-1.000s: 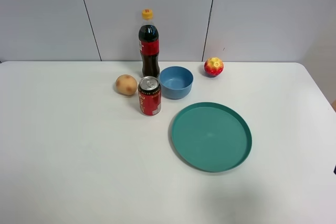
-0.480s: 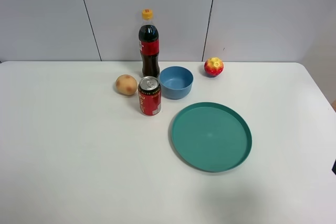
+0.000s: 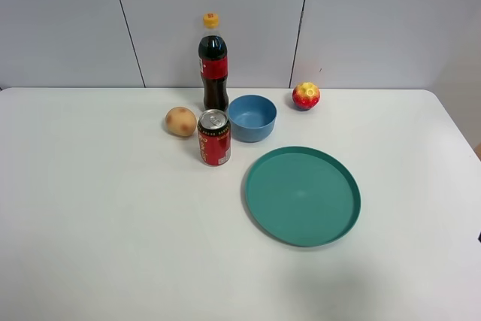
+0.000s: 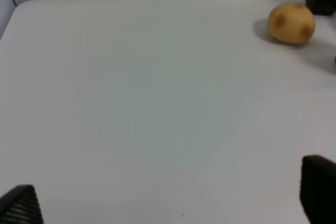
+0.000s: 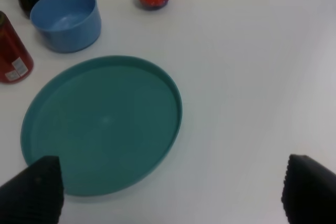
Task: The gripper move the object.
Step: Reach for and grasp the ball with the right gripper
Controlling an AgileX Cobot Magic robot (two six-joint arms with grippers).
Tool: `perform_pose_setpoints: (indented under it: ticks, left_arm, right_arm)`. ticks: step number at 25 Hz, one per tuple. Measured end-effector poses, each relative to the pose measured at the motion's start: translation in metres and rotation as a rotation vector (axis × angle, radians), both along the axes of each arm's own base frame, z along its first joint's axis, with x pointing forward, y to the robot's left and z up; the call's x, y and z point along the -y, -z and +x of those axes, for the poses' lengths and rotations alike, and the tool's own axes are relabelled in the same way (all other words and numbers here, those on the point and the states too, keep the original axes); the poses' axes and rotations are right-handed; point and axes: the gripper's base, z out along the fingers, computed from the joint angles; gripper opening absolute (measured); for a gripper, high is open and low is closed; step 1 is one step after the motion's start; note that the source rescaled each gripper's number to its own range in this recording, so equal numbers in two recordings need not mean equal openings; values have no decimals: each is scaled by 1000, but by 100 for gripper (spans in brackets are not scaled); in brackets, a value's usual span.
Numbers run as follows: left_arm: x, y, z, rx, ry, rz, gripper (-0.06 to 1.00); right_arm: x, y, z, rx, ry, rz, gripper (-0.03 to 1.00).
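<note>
**Reader:** Where does the object (image 3: 306,95) lie?

**Legend:** It rests free at the far side of the white table (image 3: 113,223), close to the wall. The blue bowl (image 3: 252,116) stands near it, toward the left arm's side. The teal plate (image 3: 303,195) lies nearer the robot, well apart from it.

**Reader:** And the two claws?

**Legend:** The right gripper (image 5: 170,195) hangs high above the table, short of the plate. Its jaws are spread wide and grip nothing. The left gripper (image 4: 169,203) is likewise spread and empty over bare table, well apart from the tan fruit (image 4: 291,22). The red can (image 3: 214,138) stands just in front of the cola bottle (image 3: 213,65).
</note>
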Motion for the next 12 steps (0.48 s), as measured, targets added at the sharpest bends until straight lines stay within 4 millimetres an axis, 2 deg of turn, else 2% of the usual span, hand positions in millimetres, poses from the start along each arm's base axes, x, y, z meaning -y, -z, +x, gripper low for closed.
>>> perform_pose_setpoints:
  ticks: [5,12]
  left_arm:
    - [0,0,0,0,0,0,100]
    - [0,0,0,0,0,0,100]
  right_arm:
    - [3,-31,13,-27,21,-22,75]
    - [7,-75,62,-131,29,-27,75]
